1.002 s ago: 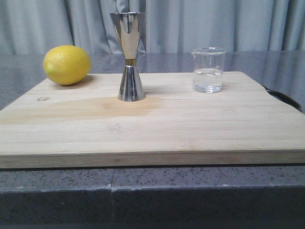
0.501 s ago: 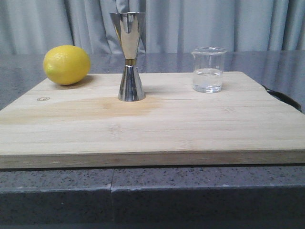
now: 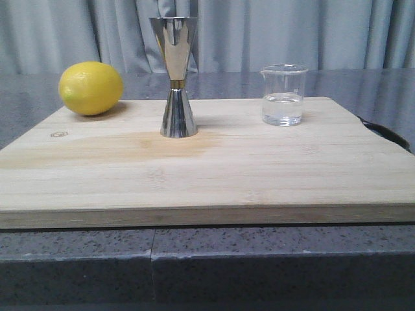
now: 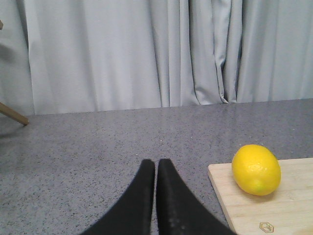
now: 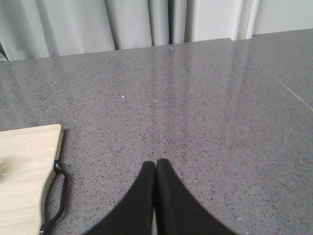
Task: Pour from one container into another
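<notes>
Nearest the camera in the front view runs the grey speckled surface (image 3: 259, 259), and on it lies a wooden board (image 3: 207, 175), the landmark for everything else. Neither arm shows in this view.

Toward the far part of the board, a little left of its middle, stands the jigger (image 3: 175, 76), upright on its lower cone, with a gold band at its narrow waist. To its right, well apart and also near the board's far edge, stands the beaker (image 3: 283, 94), upright, with clear liquid filling its lower part and its small lip turned to the left. At the board's far left corner rests a lemon (image 3: 91, 88), lying on its side. A dark handle (image 3: 386, 133) sticks out past the board's right edge.

The left gripper (image 4: 156, 169) hangs over the bare surface off the board's left side; its jaws are pressed together and hold nothing. In that wrist view the lemon sits on the board's corner, near a small printed mark (image 4: 266, 226).

The right gripper (image 5: 155, 169) hangs over the surface off the board's right side, just beyond the handle; its jaws are likewise together and empty.

Behind the surface hangs a pale grey curtain (image 3: 311, 32).
</notes>
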Motion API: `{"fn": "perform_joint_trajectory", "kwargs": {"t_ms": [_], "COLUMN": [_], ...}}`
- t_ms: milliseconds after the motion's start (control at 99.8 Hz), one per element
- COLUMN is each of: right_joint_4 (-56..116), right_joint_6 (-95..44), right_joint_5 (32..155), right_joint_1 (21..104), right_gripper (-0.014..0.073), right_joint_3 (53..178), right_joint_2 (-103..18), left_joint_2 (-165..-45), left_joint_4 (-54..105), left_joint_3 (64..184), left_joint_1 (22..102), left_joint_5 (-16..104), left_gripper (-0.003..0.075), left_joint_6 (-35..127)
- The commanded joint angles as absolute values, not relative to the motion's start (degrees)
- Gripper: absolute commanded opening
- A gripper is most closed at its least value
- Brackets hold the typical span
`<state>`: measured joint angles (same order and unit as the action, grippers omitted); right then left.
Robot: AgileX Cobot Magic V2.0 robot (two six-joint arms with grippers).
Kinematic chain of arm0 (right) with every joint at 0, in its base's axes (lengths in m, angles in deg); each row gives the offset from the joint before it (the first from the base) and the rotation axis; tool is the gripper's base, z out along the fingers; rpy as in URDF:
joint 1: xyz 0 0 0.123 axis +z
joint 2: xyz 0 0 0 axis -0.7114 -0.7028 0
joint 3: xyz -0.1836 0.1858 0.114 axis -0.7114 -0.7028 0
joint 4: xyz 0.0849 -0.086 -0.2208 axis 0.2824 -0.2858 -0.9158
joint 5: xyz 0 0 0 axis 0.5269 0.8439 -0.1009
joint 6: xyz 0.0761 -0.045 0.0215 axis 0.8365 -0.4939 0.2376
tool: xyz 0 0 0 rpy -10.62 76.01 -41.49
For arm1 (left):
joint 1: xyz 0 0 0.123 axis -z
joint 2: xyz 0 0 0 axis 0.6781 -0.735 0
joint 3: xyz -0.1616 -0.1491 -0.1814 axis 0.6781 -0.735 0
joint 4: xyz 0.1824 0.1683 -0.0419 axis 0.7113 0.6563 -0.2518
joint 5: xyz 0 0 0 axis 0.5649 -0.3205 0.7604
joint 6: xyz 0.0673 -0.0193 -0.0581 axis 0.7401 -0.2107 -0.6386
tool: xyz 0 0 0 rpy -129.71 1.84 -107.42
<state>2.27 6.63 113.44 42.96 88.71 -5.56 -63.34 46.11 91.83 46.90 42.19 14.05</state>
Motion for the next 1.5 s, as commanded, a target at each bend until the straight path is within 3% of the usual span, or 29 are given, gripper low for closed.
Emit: {"fn": "perform_joint_trajectory", "kwargs": {"t_ms": [0,70,220,261,331,661,1062,1313,1493], "right_joint_4": [1.7,1.7,1.6,1.6,1.6,1.9,5.2,5.7,6.7], "right_joint_6": [7.6,7.8,7.8,7.8,7.8,7.8,6.0,5.5,3.5], "right_joint_5": [109.5,109.4,109.4,109.4,109.4,107.8,110.0,116.4,121.3], "right_joint_1": [42.8,42.7,42.7,42.7,42.7,42.7,43.2,47.5,51.1], "right_gripper": [-0.0031,0.0086,0.0428,0.0478,0.0528,0.0531,0.0537,0.0631,0.0629], "right_joint_3": [90.8,90.8,90.8,90.8,90.8,90.8,91.4,94.8,97.8], "right_joint_2": [-6.6,-6.6,-6.6,-6.6,-6.6,-6.6,-7.0,-8.9,-13.5], "left_joint_2": [-64.3,-64.5,-64.5,-64.5,-64.5,-64.5,-64.5,-69.0,-76.6], "left_joint_4": [45.9,45.9,45.9,45.7,45.7,45.5,44.8,44.4,35.2], "left_joint_3": [93.9,93.9,93.9,93.9,93.9,93.9,94.0,101.4,106.5], "left_joint_1": [46.6,46.2,46.0,46.0,46.0,46.0,46.0,46.0,46.5], "left_joint_5": [47.1,47.1,47.1,47.3,47.5,47.9,47.5,34.0,25.2], "left_gripper": [-0.0001,0.0097,0.0524,0.0611,0.0684,0.0638,0.0639,0.0638,0.0638], "left_joint_6": [13.8,13.8,13.8,13.8,13.8,13.8,13.8,15.2,26.2]}}
